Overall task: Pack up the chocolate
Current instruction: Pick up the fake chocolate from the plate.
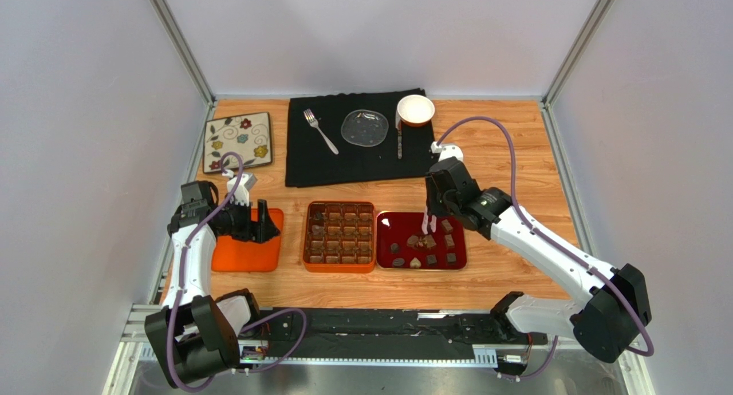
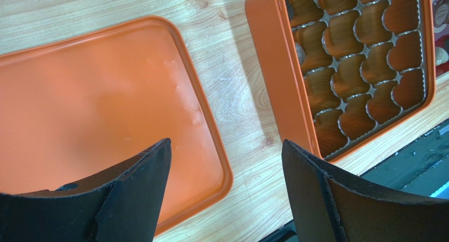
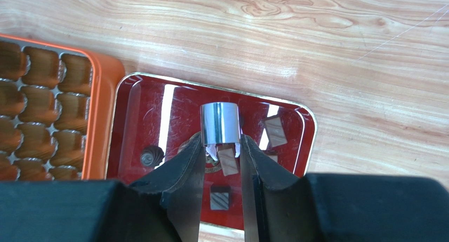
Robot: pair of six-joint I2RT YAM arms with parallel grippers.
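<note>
Wooden tabletop (image 1: 508, 154) is sitting inside plain grey walls, with metal frame posts running up the back corners.

- Far left: floral tile (image 1: 237, 142) is lying flat.
- Left gripper (image 2: 226, 144) is hanging over the right edge of the orange lid (image 2: 95, 105), jaws standing wide, gripping nothing.
- Orange box (image 1: 306, 236) is sitting just right of the lid, not touching it.
- Black cloth (image 1: 361, 167) is lying behind the box, carrying a fork (image 1: 320, 130), a glass plate (image 1: 365, 127) and a white bowl (image 1: 415, 110).
- Chocolate (image 1: 449, 240) is lying scattered in the red tray (image 1: 387, 227), just beside the box.
- Right gripper (image 3: 221, 141) is hanging over the tray, jaws narrow, clamping a shiny metal tool (image 3: 220, 121). One light-brown square is showing directly under it; cannot tell whether it is gripped.
</note>
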